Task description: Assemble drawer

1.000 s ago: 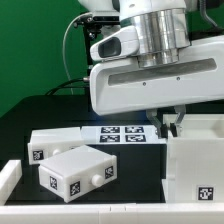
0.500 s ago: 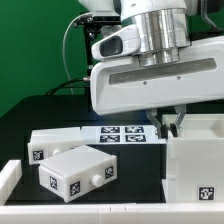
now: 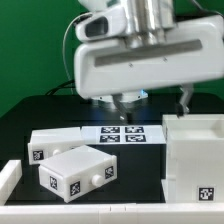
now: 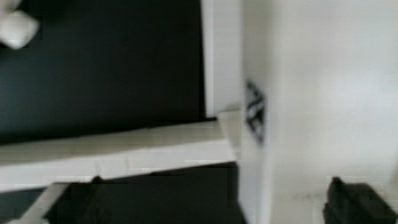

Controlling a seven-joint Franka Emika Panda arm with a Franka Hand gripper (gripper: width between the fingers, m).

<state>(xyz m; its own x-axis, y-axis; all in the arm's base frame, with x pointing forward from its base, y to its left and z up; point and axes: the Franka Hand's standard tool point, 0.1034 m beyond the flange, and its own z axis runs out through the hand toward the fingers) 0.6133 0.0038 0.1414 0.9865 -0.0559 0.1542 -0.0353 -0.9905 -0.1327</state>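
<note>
The large white open-topped casing [image 3: 195,160] stands at the exterior view's right, with a tag on its front. Two smaller white trays lie at the left, one in front [image 3: 75,172] and one behind it [image 3: 52,142], each with a tag. My gripper [image 3: 152,102] hangs above the table, over the casing's left wall and apart from it. Its jaws are wide open and empty. In the wrist view the gripper [image 4: 214,205] shows two dark fingertips [image 4: 71,205] far apart, with the casing's white wall [image 4: 311,110] and its blurred tag below them.
The marker board [image 3: 122,134] lies flat on the black table behind the trays. A white rail [image 3: 10,178] runs along the table's front and left edge. A white strip [image 4: 107,160] crosses the wrist view beside the casing wall.
The arm has risen and shifted to the exterior view's left, lifting the gripper away from the casing's left wall. The casing and the trays have not moved.
</note>
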